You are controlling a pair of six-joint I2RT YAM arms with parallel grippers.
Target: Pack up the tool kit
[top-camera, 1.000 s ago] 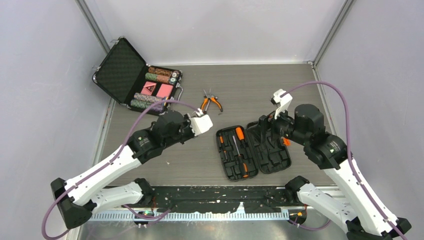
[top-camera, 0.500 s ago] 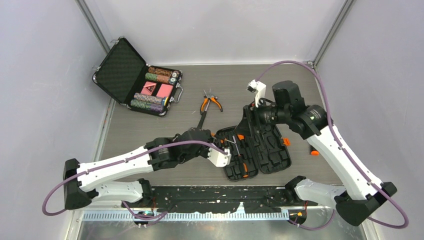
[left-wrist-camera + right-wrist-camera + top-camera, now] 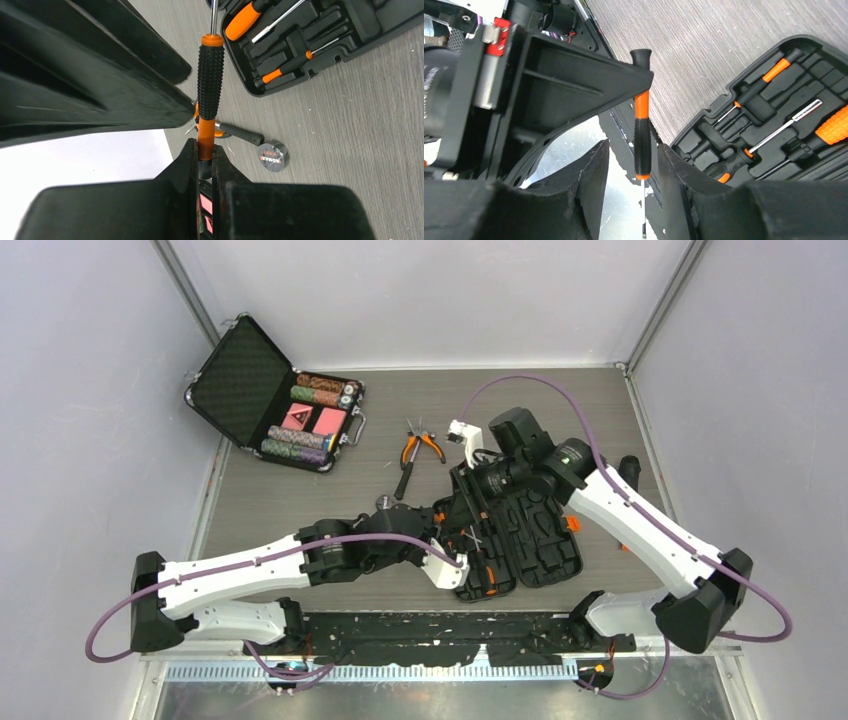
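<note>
The kit (image 3: 548, 545) lies open and flat on the table (image 3: 560, 410), near the front edge, between the two arms. Its left half is seen to carry several screwdrivers in the moulded slots, a fat orange handle (image 3: 831, 125) among them. Bare slots show in the right half.

One screwdriver (image 3: 210, 75) is held up in the air at the kit's left side. It is gripped by the left gripper (image 3: 202, 150), whose jaws are pressed tight on the orange section at the butt end of the handle. The ribbed black grip and the shaft run on away from the fingers towards the kit.

The right gripper (image 3: 634, 147) is brought in from the far side, and the same handle is bracketed by it. Its jaws are set part-way apart, one finger on either side of the black grip. A sliver of daylight is seen on both sides, so no contact is shown there.

Orange-handled pliers (image 3: 422, 445) are left lying on the table beyond the kit. A small round black disc (image 3: 272, 156) with a label lies flat just beside the kit. A briefcase (image 3: 270, 390) of poker chips stands open at the far left corner, well apart from the arms.
</note>
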